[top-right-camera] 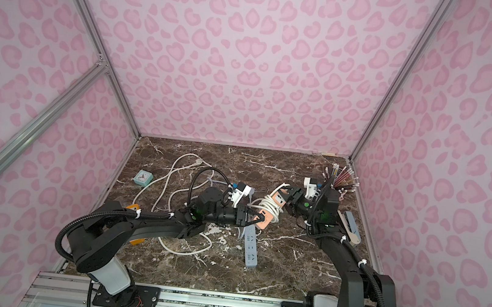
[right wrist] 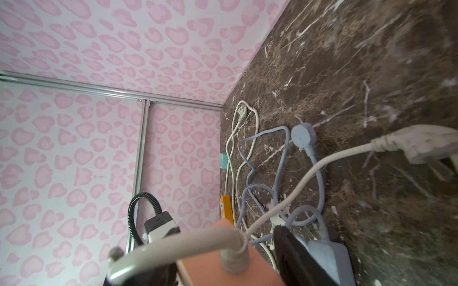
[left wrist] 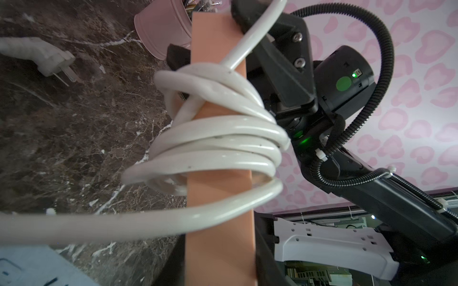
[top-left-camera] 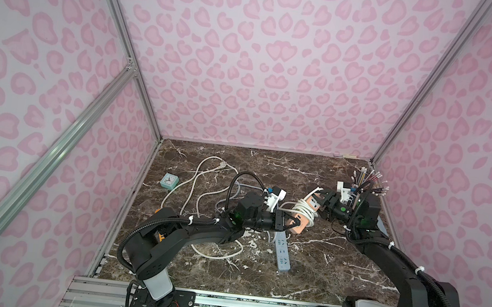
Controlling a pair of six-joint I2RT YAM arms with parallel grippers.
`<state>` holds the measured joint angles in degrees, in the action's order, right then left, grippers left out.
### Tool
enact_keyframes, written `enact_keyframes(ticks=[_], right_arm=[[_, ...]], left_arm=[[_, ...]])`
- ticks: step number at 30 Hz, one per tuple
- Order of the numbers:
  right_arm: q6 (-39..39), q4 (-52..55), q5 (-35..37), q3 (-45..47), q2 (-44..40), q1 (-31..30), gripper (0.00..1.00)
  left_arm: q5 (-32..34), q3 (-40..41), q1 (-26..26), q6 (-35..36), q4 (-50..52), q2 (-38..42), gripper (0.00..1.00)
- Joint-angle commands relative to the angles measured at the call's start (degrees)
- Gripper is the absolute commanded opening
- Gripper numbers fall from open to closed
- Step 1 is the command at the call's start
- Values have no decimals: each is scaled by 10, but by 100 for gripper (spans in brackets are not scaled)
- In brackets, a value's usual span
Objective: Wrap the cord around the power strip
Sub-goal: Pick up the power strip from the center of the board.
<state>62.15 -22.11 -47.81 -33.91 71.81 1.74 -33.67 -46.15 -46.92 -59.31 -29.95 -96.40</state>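
In both top views the salmon-pink plastic power strip [top-left-camera: 312,202] hangs in the air between the left gripper [top-left-camera: 290,223], clamped on one end, and the right gripper [top-left-camera: 323,202] at the other (its grip unclear). Left wrist view: the thick white cord [left wrist: 223,138] coils loosely round the middle in several overlapping turns. Right wrist view: a tail and the white plug [right wrist: 416,146] lie unwound beyond that gripper, still to be wrapped.

The power strip [left wrist: 218,39] is salmon-pink, its cord [left wrist: 223,138] white, the table [top-left-camera: 303,273] brown white-veined marble, the clock [top-left-camera: 168,180] seemingly teal.
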Motion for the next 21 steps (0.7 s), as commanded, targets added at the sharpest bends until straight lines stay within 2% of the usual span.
enact_keyframes(ticks=[1,8,11,16,21], right_arm=[[26,51,64,19,-10,34,67],[89,72,147,70,-33,35,67],[89,57,176,52,-54,37,68],[41,118,120,-28,-39,77,73],[51,150,148,-12,-67,123,75]], left_arm=[[5,-23,1,66,-2,21,3],[2,-52,0,90,35,44,4],[5,-56,-1,103,52,38,3],[2,-42,0,96,35,24,4],[6,-48,10,83,20,51,3]])
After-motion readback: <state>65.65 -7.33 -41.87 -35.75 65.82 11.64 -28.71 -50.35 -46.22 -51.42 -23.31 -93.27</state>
